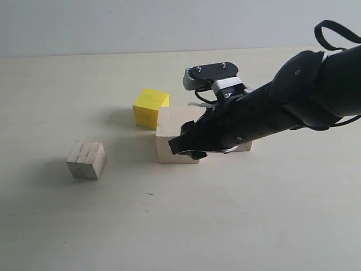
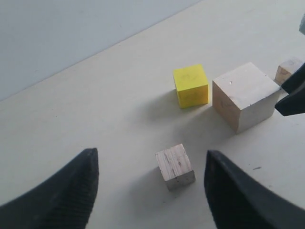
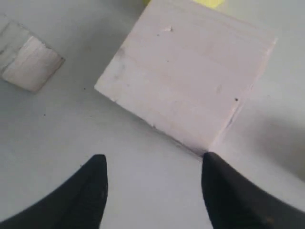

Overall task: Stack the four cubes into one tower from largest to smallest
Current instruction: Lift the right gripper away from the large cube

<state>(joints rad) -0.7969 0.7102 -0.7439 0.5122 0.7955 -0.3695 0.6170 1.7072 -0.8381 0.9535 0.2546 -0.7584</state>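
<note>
The large pale wooden block [image 1: 172, 135] stands mid-table with the yellow cube [image 1: 150, 106] just behind its left corner. The medium pale cube [image 1: 86, 160] sits alone to the left. A pale sliver under my right arm is the smallest cube [image 1: 244, 147], seen clearer in the left wrist view [image 2: 288, 70]. My right gripper [image 1: 185, 144] hangs open over the large block's front right; in its wrist view the gripper [image 3: 152, 157] is empty, one fingertip by the block's [image 3: 190, 81] near corner. My left gripper [image 2: 150, 157] is open, with the medium cube [image 2: 175, 166] ahead between its fingers.
A pale tabletop [image 1: 225, 226] with a grey wall [image 1: 113, 22] behind it. The right arm's black forearm [image 1: 293, 101] slants in from the right over the block. Bare table lies in front of the cubes and to the far left.
</note>
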